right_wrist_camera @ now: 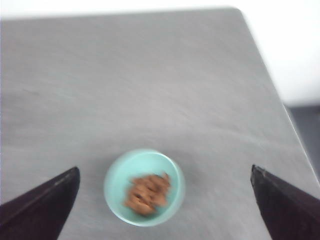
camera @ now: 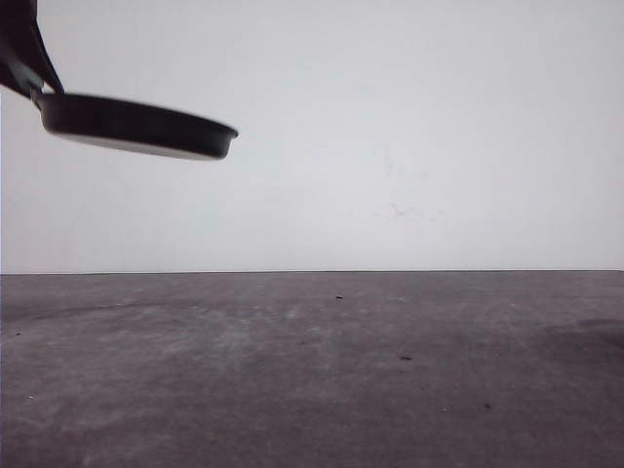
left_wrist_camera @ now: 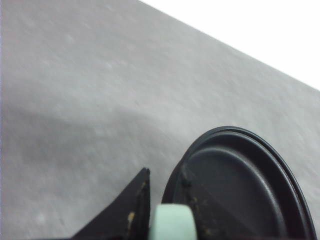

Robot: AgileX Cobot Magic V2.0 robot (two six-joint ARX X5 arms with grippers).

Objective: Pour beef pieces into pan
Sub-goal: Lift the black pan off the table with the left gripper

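The black pan (camera: 136, 125) hangs in the air at the upper left of the front view, roughly level. In the left wrist view its dark bowl (left_wrist_camera: 245, 190) is empty, and its mint-green handle (left_wrist_camera: 172, 224) sits between the fingers of my left gripper (left_wrist_camera: 167, 200), which is shut on it. The beef pieces (right_wrist_camera: 147, 194) lie as a small orange-brown pile in a mint-green bowl (right_wrist_camera: 144, 187) on the table. My right gripper (right_wrist_camera: 165, 175) hovers well above that bowl, open wide, its dark fingers (right_wrist_camera: 42, 205) far apart on either side.
The grey table (camera: 312, 370) stretches wide and bare under the pan, with a white wall behind. In the right wrist view the table's rounded corner (right_wrist_camera: 235, 11) and side edge lie beyond the bowl.
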